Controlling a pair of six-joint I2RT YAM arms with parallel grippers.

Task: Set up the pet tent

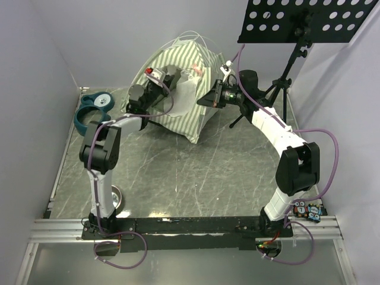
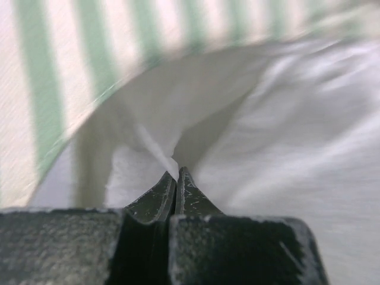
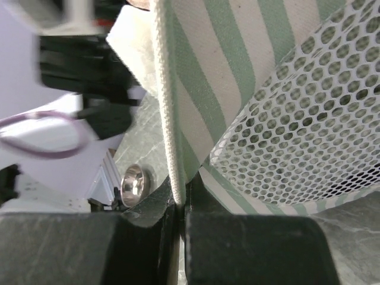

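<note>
Left wrist view shows the left claw (image 2: 177,185) pressed fully together, its tips pinching a thin raised fold of white cloth on the tent (image 2: 71,65). Around the pinch the white cloth lies in soft creases, and above it a green-and-white striped panel curves across the top of the picture. Right wrist view shows the right claw (image 3: 180,208) also narrowed to a slit, gripping the tent's white corded edge (image 3: 166,107), which runs straight up from between the tips. Just to the right of that edge are a striped panel and the white mesh panel (image 3: 309,130) with dark lining behind it; to the left, low down, a small metal bowl (image 3: 133,185) sits on the grey table (image 3: 350,231). From above, the tent (image 1: 190,62) stands partly raised at the far middle of the table, thin white poles (image 1: 189,35) arching over its top, with the left claw (image 1: 173,74) on its left face and the right claw (image 1: 205,101) at its right side. A teal object (image 1: 89,113) lies to the tent's left, and a black stand (image 1: 309,21) is at the far right.
</note>
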